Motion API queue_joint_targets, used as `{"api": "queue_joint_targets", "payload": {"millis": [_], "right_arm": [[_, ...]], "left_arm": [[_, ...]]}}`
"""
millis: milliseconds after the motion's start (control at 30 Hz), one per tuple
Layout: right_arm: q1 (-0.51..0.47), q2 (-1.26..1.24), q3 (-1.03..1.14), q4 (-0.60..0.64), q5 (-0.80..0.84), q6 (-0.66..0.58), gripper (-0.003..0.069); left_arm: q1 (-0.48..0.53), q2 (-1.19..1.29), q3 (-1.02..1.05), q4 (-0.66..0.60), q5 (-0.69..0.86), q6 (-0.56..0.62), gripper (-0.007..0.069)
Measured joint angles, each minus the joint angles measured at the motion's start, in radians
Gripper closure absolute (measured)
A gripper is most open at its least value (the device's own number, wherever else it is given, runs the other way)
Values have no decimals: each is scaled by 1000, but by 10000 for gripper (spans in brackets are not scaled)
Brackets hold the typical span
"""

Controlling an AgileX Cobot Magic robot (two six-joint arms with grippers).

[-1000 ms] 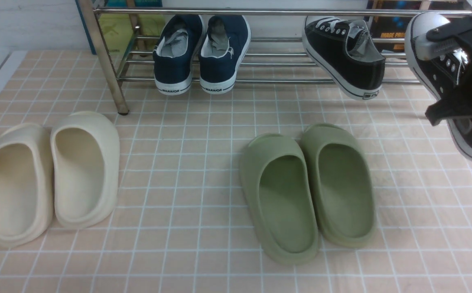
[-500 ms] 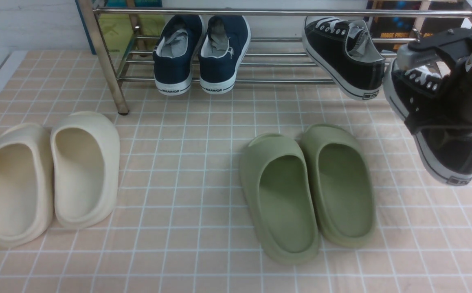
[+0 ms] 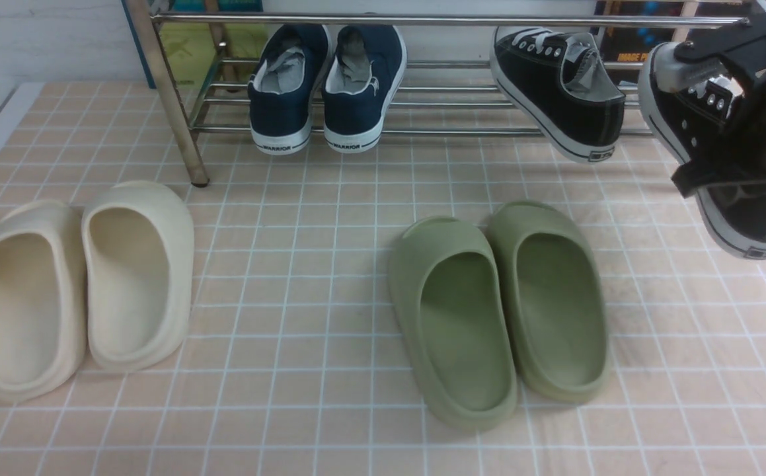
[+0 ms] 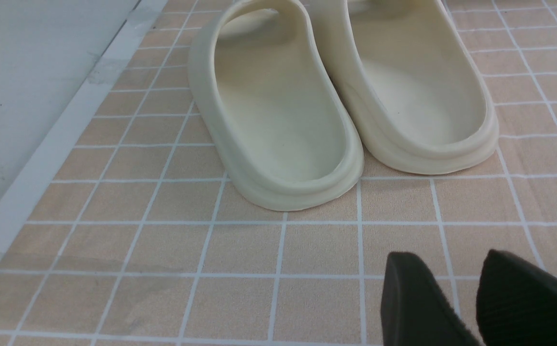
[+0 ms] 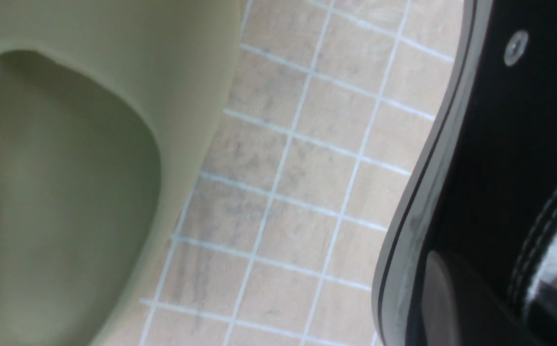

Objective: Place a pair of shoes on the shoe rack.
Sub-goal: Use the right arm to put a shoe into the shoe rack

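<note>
A: Front view?
B: Your right end effector clamps one black sneaker, airborne at the right end of the shoe rack; other sneaker lies on the rack.
A: Wrists?
B: Your left end effector: parted, empty. Right wrist: sneaker sidewall, close.

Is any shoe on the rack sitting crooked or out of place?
Yes. The black sneaker on the shoe rack lies diagonally, its heel hanging past the front tube, while the navy slip-ons sit straight.
</note>
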Motion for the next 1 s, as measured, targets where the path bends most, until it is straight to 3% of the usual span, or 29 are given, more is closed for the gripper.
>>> {"api": "queue_joint_targets", "payload": {"millis": [367, 567, 1000], "right_arm": [[0, 166, -173, -42, -11, 0, 641], [0, 277, -290, -123, -122, -9, 641], [0, 415, -413, -80, -215, -108, 644]], "left_arm": [[0, 0, 0, 0, 0, 0, 386], [0, 0, 0, 0, 0, 0, 386], [0, 0, 0, 1, 0, 0, 386]]}}
